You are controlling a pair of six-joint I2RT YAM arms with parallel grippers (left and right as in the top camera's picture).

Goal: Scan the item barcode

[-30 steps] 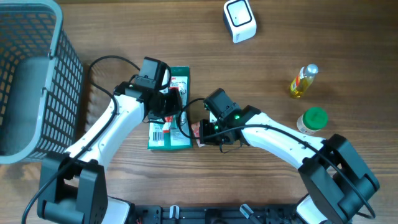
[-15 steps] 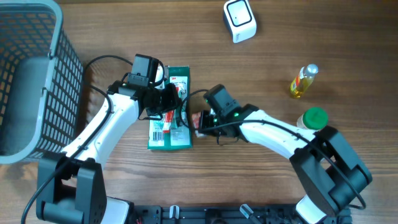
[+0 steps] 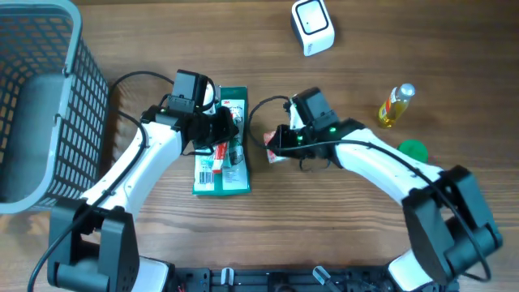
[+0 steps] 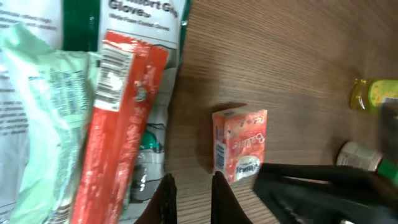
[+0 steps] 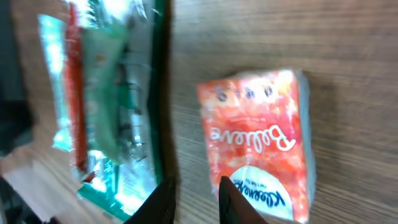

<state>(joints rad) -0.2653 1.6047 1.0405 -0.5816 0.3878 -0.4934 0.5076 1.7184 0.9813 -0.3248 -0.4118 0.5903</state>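
An orange tissue pack [image 3: 271,151] [image 4: 239,143] [image 5: 258,134] lies on the wood just right of a green glove package [image 3: 220,180] [image 4: 146,18]. A red tube-like pack [image 3: 216,159] [image 4: 118,124] with a barcode label rests on the green package. My right gripper [image 3: 277,141] [image 5: 194,199] hovers at the tissue pack's left edge, jaws parted, one finger over the pack and the other over bare wood. My left gripper [image 3: 227,135] [image 4: 189,199] sits over the green package's right edge, fingers nearly together with nothing between them. The white scanner [image 3: 312,27] stands at the far edge.
A grey mesh basket [image 3: 77,97] fills the left side. A yellow bottle [image 3: 395,105] [image 4: 367,93] and a green-capped jar [image 3: 413,150] stand to the right. The right arm [image 4: 311,193] shows dark beside the tissue pack in the left wrist view.
The right gripper carried the tissue pack away from the front, up and to the right, then parted its jaws. The left gripper shifted slightly left early on and has held still since.
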